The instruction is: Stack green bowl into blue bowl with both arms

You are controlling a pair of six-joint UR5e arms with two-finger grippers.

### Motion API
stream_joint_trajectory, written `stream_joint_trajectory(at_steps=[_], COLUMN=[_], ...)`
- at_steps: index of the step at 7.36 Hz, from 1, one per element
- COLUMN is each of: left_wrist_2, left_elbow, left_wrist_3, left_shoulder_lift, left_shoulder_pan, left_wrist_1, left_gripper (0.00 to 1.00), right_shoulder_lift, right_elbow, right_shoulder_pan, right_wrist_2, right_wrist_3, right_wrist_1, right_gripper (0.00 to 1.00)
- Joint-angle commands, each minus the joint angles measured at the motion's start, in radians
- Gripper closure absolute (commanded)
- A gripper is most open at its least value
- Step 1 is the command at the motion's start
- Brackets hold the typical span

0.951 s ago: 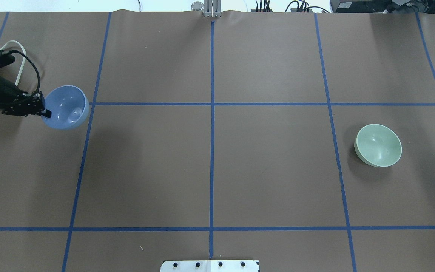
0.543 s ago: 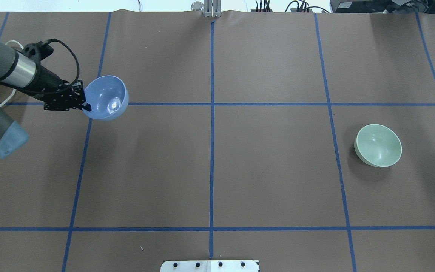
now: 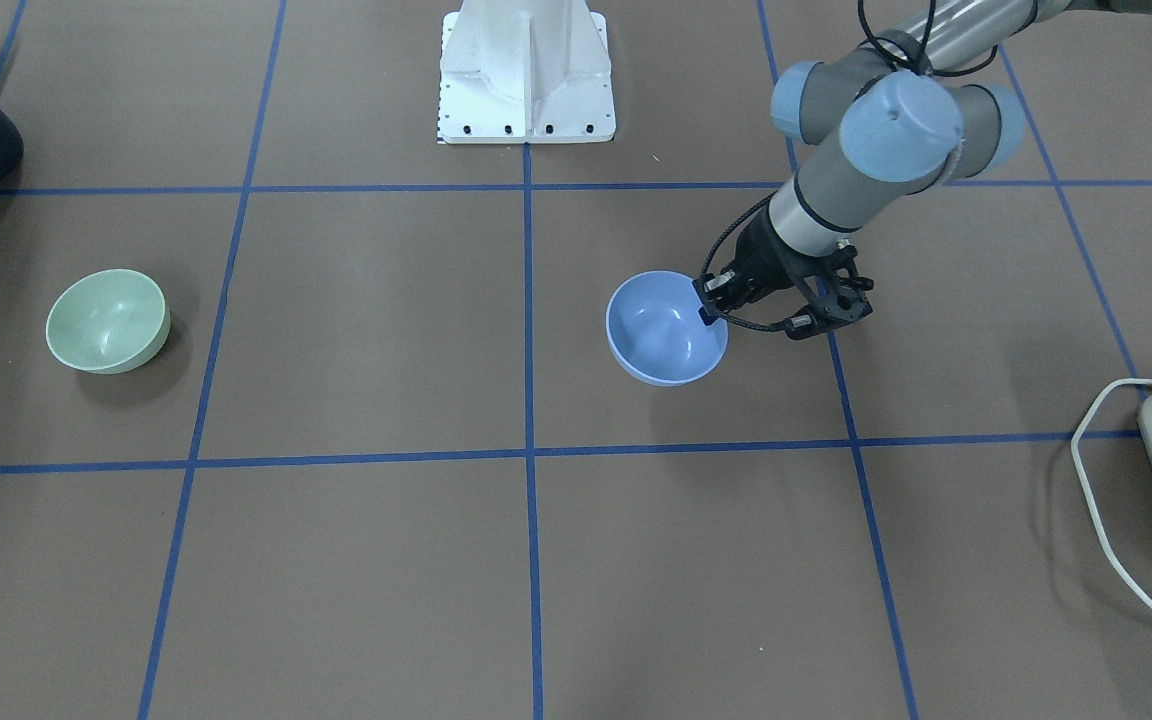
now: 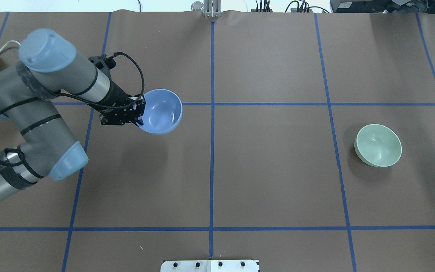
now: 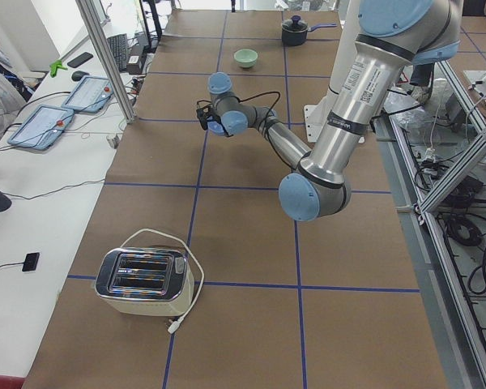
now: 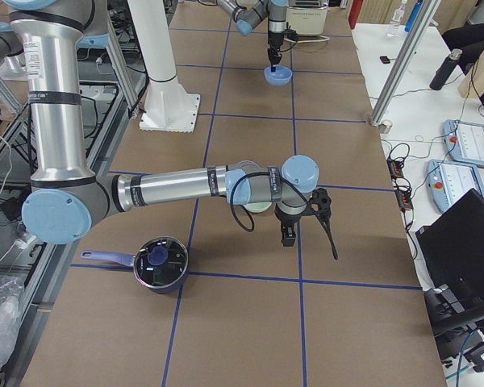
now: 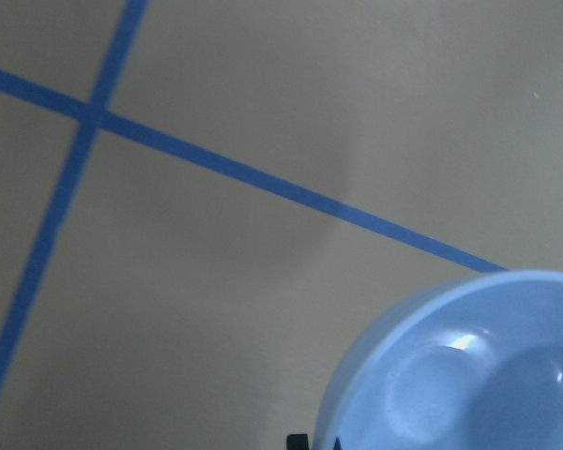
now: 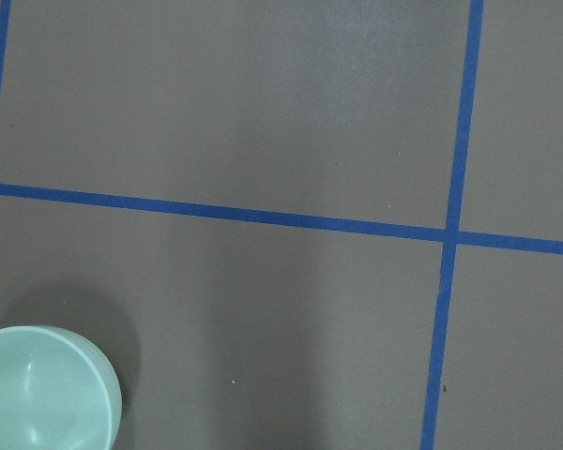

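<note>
The blue bowl (image 4: 161, 112) hangs upright in the air, left of the table's middle line, with its shadow on the mat below. My left gripper (image 4: 139, 113) is shut on its near-left rim; both show in the front view, the bowl (image 3: 666, 340) and the gripper (image 3: 712, 304). The left wrist view shows the bowl's inside (image 7: 469, 366). The green bowl (image 4: 378, 145) stands upright on the mat at the right, also in the front view (image 3: 107, 320) and the right wrist view (image 8: 42, 389). My right gripper (image 6: 289, 235) shows only in the exterior right view, beside the green bowl; I cannot tell whether it is open.
A white pedestal (image 3: 526, 70) stands at the robot's side of the table. A toaster (image 5: 142, 279) with a white cord sits at the left end. A dark pot with a lid (image 6: 157, 270) sits at the right end. Blue tape lines grid the brown mat.
My left arm has carried the blue bowl to the right, from the table's left edge towards the middle line. The green bowl has not moved.
</note>
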Motion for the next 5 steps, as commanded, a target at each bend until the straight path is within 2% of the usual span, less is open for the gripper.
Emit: stream_joint_trajectory(at_steps=[1,3,5], left_wrist_2=[0.082,0.157,0.179], left_elbow=[0.007,0.041,0.091], left_wrist_3=[-0.065,-0.125,-0.142], left_shoulder_lift=[-0.053,-0.104,-0.153], left_shoulder_pan=[0.084,0.15,0.173], left_wrist_1=[0.026,0.026,0.026], left_gripper=[0.99,0.99,0.99], right_shoulder_lift=[0.0,-0.002,-0.02], right_elbow=[-0.008,-0.008,0.013], right_shoulder_pan=[-0.006,-0.01,-0.01], right_wrist_2=[0.0,0.002,0.027], right_wrist_3=[0.001,0.003,0.0], right_wrist_1=[0.0,0.0,0.002], right_gripper=[0.0,0.0,0.0])
